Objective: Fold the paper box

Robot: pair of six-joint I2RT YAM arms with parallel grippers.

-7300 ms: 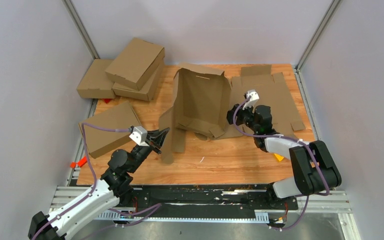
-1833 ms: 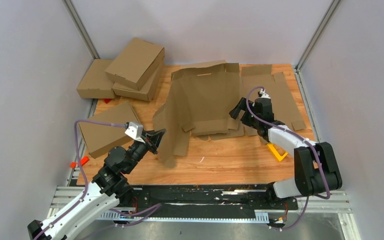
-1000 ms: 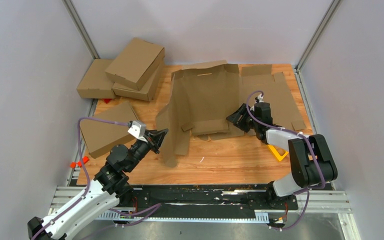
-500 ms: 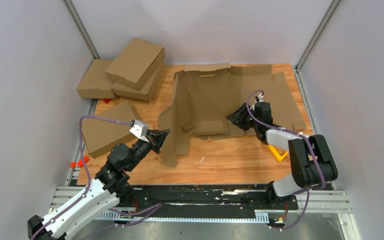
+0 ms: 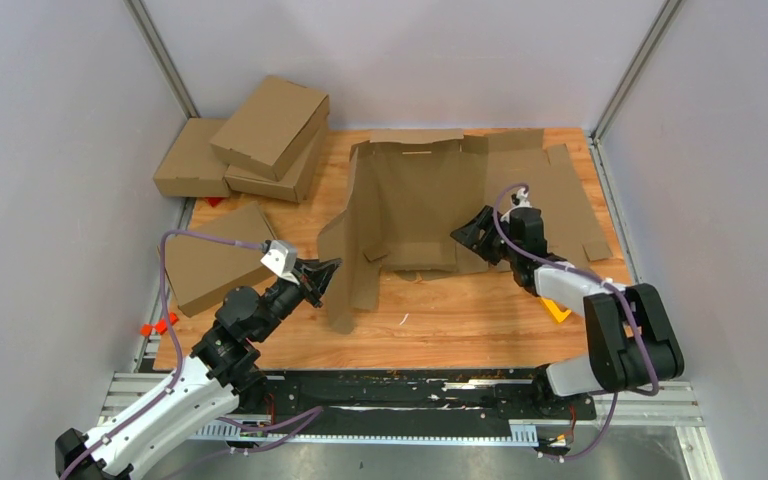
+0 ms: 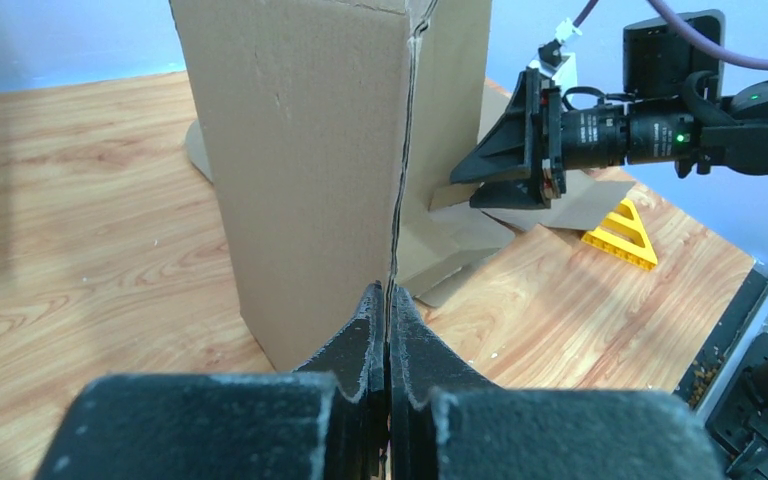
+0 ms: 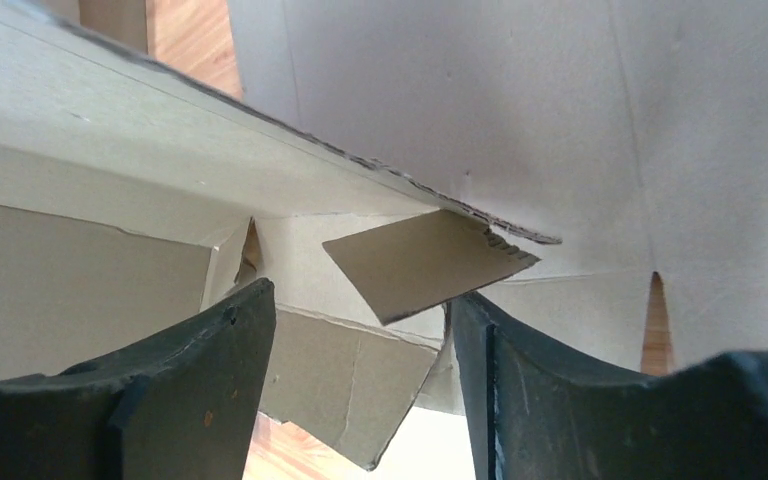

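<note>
The paper box point(image 5: 410, 205) is a brown die-cut sheet, partly folded, in the middle of the table with its back panel raised. My left gripper point(image 5: 326, 271) is shut on the edge of the box's left flap, which stands upright in the left wrist view point(image 6: 310, 170), pinched between the fingertips point(image 6: 370, 318). My right gripper point(image 5: 463, 236) is open at the box's right front corner. In the right wrist view a small cardboard tab point(image 7: 425, 262) hangs between the open fingers point(image 7: 210, 370), touching neither clearly. The right gripper also shows in the left wrist view point(image 6: 512, 150).
Three closed brown boxes are stacked at the back left point(image 5: 270, 125), and another point(image 5: 215, 262) lies beside my left arm. A flat cardboard sheet point(image 5: 570, 200) lies at the right. A yellow triangular piece point(image 5: 556, 311) sits under my right arm. Walls enclose three sides.
The box's raised panel has spread wider and leaned back. My right gripper came down to the box's right front corner and opened around the tab. The left gripper has kept its hold.
</note>
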